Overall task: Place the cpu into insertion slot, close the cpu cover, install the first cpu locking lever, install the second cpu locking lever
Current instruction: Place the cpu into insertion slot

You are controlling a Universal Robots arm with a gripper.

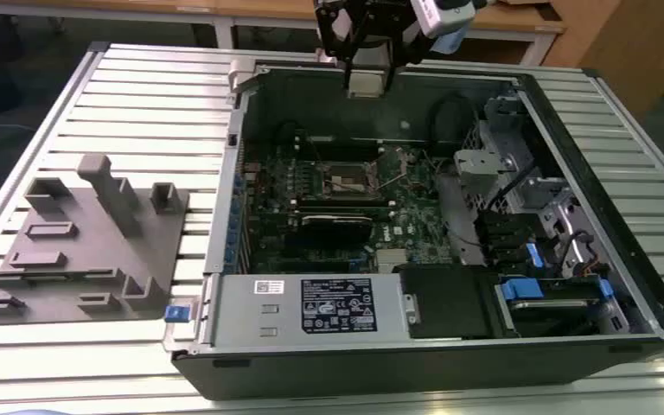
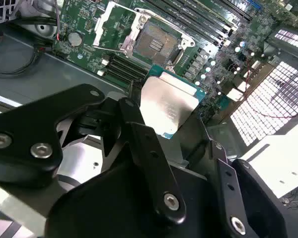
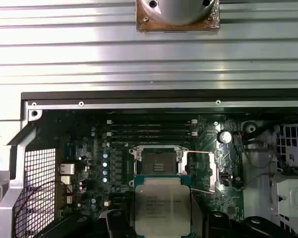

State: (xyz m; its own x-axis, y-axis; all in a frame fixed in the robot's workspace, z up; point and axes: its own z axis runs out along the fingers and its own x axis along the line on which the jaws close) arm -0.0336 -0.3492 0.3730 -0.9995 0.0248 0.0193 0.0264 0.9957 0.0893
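We find the gripper [image 1: 367, 73] pinching the cpu [image 2: 169, 105] by two opposite edges, with the metal top facing out between the fingers [image 2: 139, 134]. In the exterior view it hangs over the 12 o'clock edge of the open computer case [image 1: 211, 259], well apart from the insertion slot [image 1: 349, 177], which sits near the middle of the motherboard [image 1: 418, 233]. The slot is vacant and the cpu cover [image 2: 101, 24] stands swung open beside it. We judge the cpu light, thin and stiff, its smooth top likely slippery. Its underside contacts and the slot's pins are probably fragile. We therefore consider the edges the correct hold, with the chip kept level and without squeezing across the faces.
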